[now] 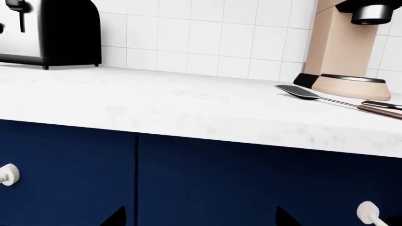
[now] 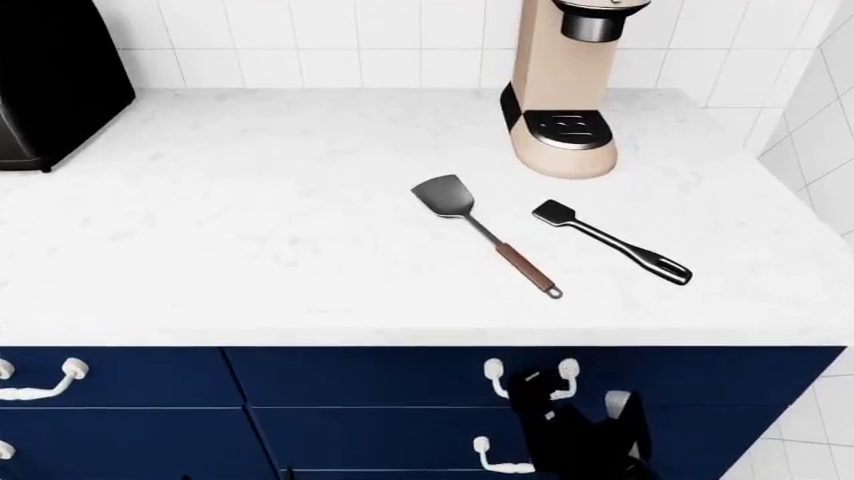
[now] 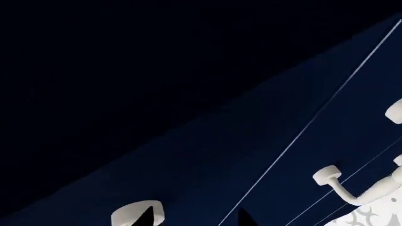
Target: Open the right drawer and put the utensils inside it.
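The grey metal spatula point(image 2: 487, 235) with a reddish-brown handle lies on the white counter, and its blade also shows in the left wrist view point(image 1: 298, 91). The black spatula point(image 2: 607, 240) lies to its right. Below the counter edge is the right drawer point(image 2: 707, 375), shut, with its white handle point(image 2: 567, 371) partly hidden. My right gripper point(image 2: 537, 388) hangs in front of that handle. Its jaws are open point(image 3: 196, 221), with one fingertip point(image 3: 148, 217) over a white knob point(image 3: 133, 214). My left gripper point(image 1: 201, 222) is open, facing the navy fronts, and only its fingertips show at the bottom edge of the head view.
A beige coffee machine point(image 2: 567, 90) stands behind the spatulas and a black toaster point(image 2: 54, 80) at the counter's far left. More navy drawers with white handles point(image 2: 40, 382) lie left and below. A tiled wall point(image 2: 814, 130) closes the right side.
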### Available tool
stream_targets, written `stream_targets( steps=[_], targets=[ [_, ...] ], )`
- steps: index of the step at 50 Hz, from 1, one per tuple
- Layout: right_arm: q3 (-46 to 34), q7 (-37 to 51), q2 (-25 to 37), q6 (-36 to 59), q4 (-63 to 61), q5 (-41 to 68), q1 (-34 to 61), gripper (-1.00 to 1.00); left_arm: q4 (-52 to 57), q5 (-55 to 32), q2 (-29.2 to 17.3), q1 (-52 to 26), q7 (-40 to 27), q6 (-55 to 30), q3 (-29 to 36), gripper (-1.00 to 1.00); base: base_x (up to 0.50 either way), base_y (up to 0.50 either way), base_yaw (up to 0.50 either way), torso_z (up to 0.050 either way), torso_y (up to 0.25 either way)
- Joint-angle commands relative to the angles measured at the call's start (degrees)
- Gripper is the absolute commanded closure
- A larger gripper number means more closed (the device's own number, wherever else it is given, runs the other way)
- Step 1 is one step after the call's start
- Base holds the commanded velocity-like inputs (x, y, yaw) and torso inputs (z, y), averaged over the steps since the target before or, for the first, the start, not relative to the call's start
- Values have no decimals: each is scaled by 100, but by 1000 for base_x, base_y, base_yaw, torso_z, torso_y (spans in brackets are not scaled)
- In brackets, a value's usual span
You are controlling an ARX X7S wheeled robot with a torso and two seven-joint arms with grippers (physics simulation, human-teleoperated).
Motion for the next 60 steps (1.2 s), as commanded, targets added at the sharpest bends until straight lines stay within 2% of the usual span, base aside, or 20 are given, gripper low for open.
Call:
stream_targets(
  steps=[1, 15, 32, 45, 49, 53, 54, 55, 57, 58, 60],
  targets=[
    [-273, -45, 27, 157, 32, -19, -70, 100, 8, -15, -26, -1, -31, 6, 20, -100, 0, 0, 0, 0, 0],
    [-166, -175, 45, 63, -69, 75, -148, 100, 1, -23, -55, -20, -63, 6, 51, -100, -1, 0, 0, 0, 0],
    [372, 895, 306, -435, -2377, 289, -1438, 100, -6, -46, -93, -17, -91, 43, 92, -100, 0, 0, 0, 0, 0],
    [386, 948, 634, -385, -3272, 187, -2146, 100, -10, -54, -118, 18, -117, 107, 123, -100, 0, 0, -1, 0, 3],
    [443, 976, 684, -404, -3425, 233, -2253, 100, 174, -129, -175, 220, -199, 180, 40, -100, 0, 0, -3, 0, 3],
    [492, 986, 726, -410, -3551, 294, -2308, 100, 803, -150, -428, 1135, -540, 616, -537, -100, 0, 0, -3, 4, 5],
    [497, 978, 737, -413, -3580, 287, -2323, 100, 852, 14, -941, 1420, -1359, 862, -464, -100, 0, 0, -3, 0, 0],
    [506, 964, 749, -410, -3612, 302, -2343, 100, 694, 279, -1800, 1421, -2219, 1427, 396, -100, 0, 0, 0, 0, 0],
    [527, 955, 770, -411, -3661, 331, -2365, 100, 471, 936, -3519, 1418, -3937, 2063, 1689, -100, 0, 0, -4, 0, 6],
    [537, 944, 774, -413, -3671, 344, -2373, 100, 194, 1091, -4111, 1421, -4797, 2310, 1913, -100, 0, 0, -3, 0, 10],
    [532, 917, 773, -423, -3664, 323, -2382, 100, -232, 962, -3936, 1422, -6516, 2437, 1806, -100, 0, 0, -2, 0, 0]
  ],
)
